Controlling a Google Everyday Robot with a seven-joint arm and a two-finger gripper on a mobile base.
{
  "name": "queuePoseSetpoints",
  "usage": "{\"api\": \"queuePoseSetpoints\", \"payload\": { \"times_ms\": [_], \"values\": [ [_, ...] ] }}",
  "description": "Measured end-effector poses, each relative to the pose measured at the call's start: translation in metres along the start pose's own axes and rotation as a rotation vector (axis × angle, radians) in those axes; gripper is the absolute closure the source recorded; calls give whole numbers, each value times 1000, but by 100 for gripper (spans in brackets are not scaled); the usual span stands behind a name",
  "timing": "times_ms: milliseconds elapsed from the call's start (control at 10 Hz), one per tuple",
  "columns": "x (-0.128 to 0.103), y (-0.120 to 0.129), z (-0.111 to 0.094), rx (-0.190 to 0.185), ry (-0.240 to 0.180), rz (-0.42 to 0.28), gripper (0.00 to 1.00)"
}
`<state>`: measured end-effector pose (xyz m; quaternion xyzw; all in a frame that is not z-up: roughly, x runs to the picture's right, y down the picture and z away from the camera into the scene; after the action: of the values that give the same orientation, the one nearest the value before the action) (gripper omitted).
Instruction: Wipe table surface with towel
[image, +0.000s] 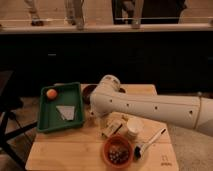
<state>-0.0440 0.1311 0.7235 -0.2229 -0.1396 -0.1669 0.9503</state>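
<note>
The light tan wooden table surface (75, 150) fills the lower middle of the camera view. The towel (66, 112), a small pale grey folded cloth, lies flat inside a green tray (46, 127) on the table's left side. My white arm reaches in from the right, and its rounded wrist (107, 90) is just right of the tray. My gripper (98, 114) hangs under the wrist, mostly hidden by it. It is right of the towel, near the tray's right rim, and apart from the towel.
An orange ball (51, 93) sits in the tray's far corner. A dark bowl (88, 92) stands behind the wrist. An orange bowl of nuts (118, 151), a white cup (133, 129), a pale packet (113, 128) and a black-headed brush (149, 142) lie under the arm.
</note>
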Motion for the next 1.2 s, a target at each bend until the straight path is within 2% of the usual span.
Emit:
{"api": "queuePoseSetpoints", "payload": {
  "times_ms": [400, 600, 1200],
  "values": [
    [-13, -17, 7, 18, -37, -7, 20],
    [-27, -29, 14, 32, -77, -16, 20],
    [-48, -49, 25, 74, -173, -36, 20]
  ]
}}
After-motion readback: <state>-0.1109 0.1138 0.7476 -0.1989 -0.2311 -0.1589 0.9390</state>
